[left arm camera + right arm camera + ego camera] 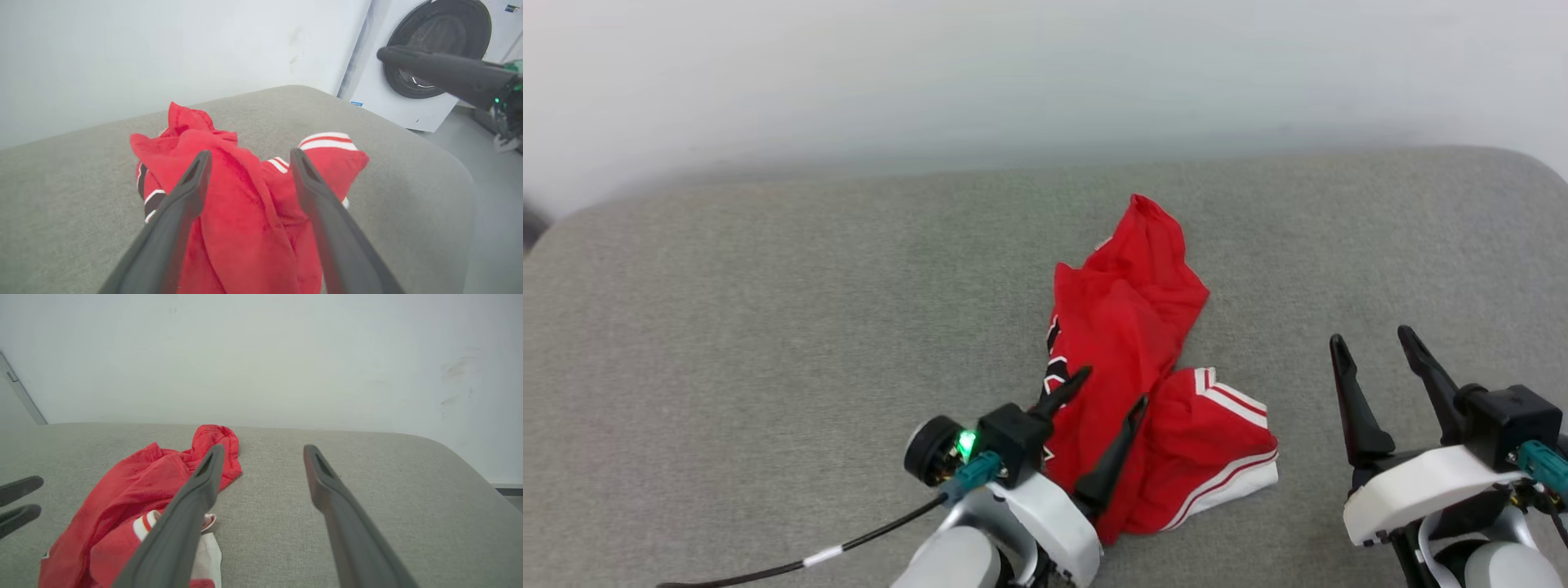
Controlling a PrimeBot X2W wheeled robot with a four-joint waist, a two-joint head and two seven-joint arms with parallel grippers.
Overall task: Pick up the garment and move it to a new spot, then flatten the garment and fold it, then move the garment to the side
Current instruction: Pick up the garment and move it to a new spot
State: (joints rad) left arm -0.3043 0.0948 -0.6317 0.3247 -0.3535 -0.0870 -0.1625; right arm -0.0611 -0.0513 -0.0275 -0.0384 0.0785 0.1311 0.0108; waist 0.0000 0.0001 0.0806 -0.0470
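Garment (pixel 1127 327): where is it laid?
— Crumpled on the grey cushion (pixel 768 343), under the left gripper (pixel 1113 385), whose fingers are spread, presumably for a first pinch.
— And the right gripper (pixel 1370 335)?
— Held open beside the cloth, apart from it, likely in reserve.

**Grey bench, white wall, a washer**

A grey fabric-covered bench (pixel 768 327) with rounded corners spreads in front of me, backed by a plain white wall (pixel 1013 65). Past the bench's corner on my right stands a white washing machine (pixel 367 81) with a dark round door (pixel 441 28), on a pale grey floor (pixel 494 204).
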